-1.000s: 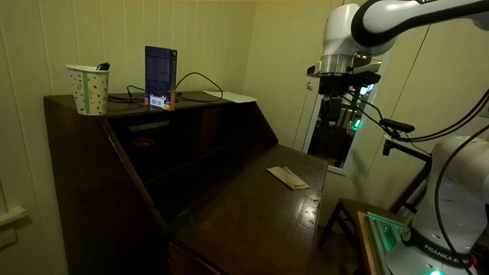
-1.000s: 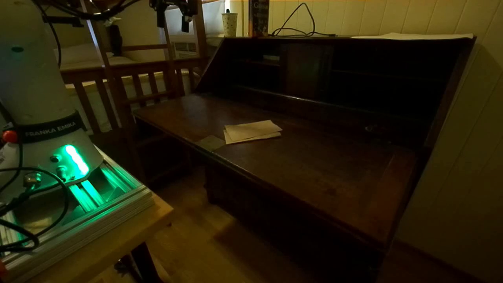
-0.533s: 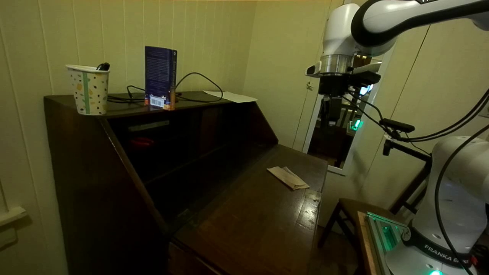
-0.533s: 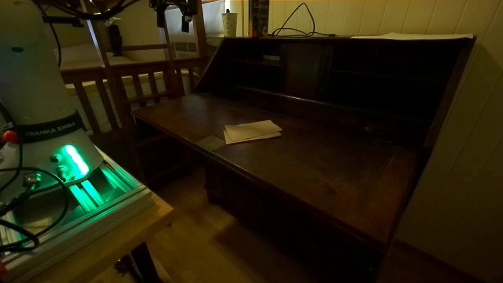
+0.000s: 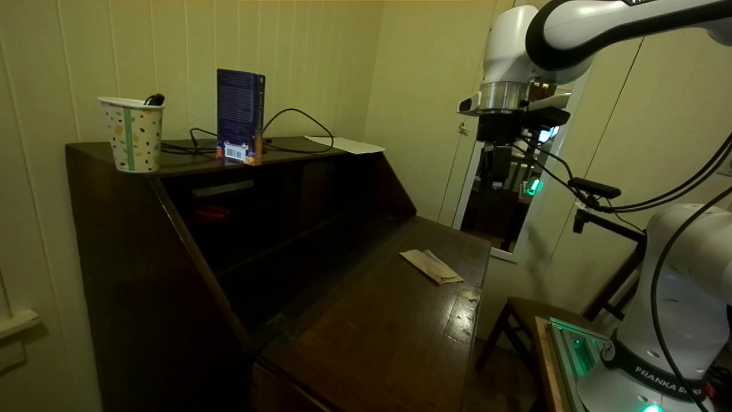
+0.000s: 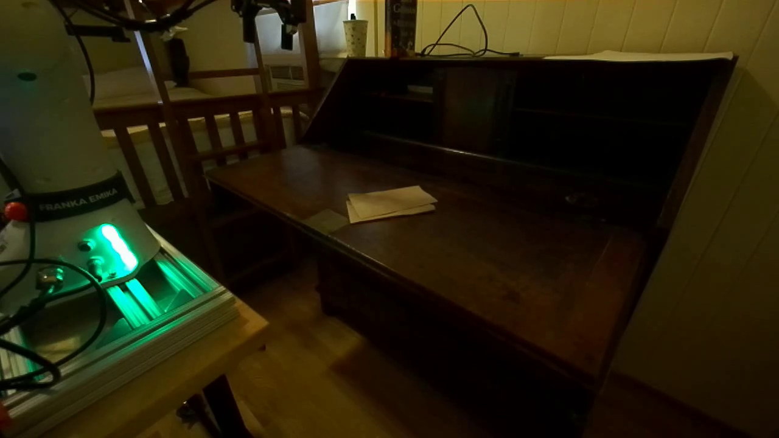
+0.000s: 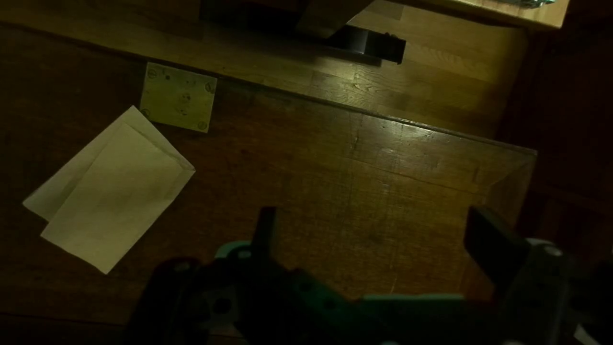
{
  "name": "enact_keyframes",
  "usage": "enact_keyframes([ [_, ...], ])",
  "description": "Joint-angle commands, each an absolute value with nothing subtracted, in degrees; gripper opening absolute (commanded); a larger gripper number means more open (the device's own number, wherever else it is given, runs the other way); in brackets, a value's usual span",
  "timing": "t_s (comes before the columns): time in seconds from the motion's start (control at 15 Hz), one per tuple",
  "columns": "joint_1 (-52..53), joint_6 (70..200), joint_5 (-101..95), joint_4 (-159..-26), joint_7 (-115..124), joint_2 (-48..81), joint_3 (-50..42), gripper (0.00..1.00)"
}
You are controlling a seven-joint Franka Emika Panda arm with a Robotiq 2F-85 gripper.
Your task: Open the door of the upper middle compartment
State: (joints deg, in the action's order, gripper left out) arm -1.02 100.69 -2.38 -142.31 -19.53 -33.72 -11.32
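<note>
Nothing visible has moved since the earlier frames; the gripper (image 7: 371, 223) holds the same pose in both exterior views. Its fingers (image 7: 493, 244) point down, spread well apart and released, with nothing between them. Beyond them the wrist view shows the lowered writing leaf (image 7: 402, 215), a folded paper (image 7: 119, 191) lying on it and a metal plate (image 7: 179, 97) set near its edge.

Farther off, well apart from the gripper, the upper middle compartment's door (image 6: 470, 109) stands as a plain panel between dark side shelves (image 6: 389, 96). It looks shut (no knob or pull can be made out in that gloom).

The step in hand, I judge, is the approach, with the opening itself not begun. To do it well, turn the fingers to face the panel while there is room in front, then go in level, above the leaf and under the top board (image 5: 194, 163). Find the pull or free edge before closing; a blind pinch would likely slide off flat wood. Then draw back along an arc, since a straight tug could bind the hinge. A hard knock might topple the standing book (image 5: 240, 117) or the cup (image 5: 134, 137) up top.
</note>
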Motion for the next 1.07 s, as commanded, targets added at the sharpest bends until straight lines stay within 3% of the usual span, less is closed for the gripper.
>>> enact_keyframes([
  [0.0, -1.6, 100.6, -2.11, -142.23, -19.78, -33.63, -10.81, 1.0],
  [0.53, -1.6, 100.6, -2.11, -142.23, -19.78, -33.63, -10.81, 1.0],
  [1.0, -3.68, 117.36, 2.54, -144.64, -2.15, -30.34, -8.0, 1.0],
])
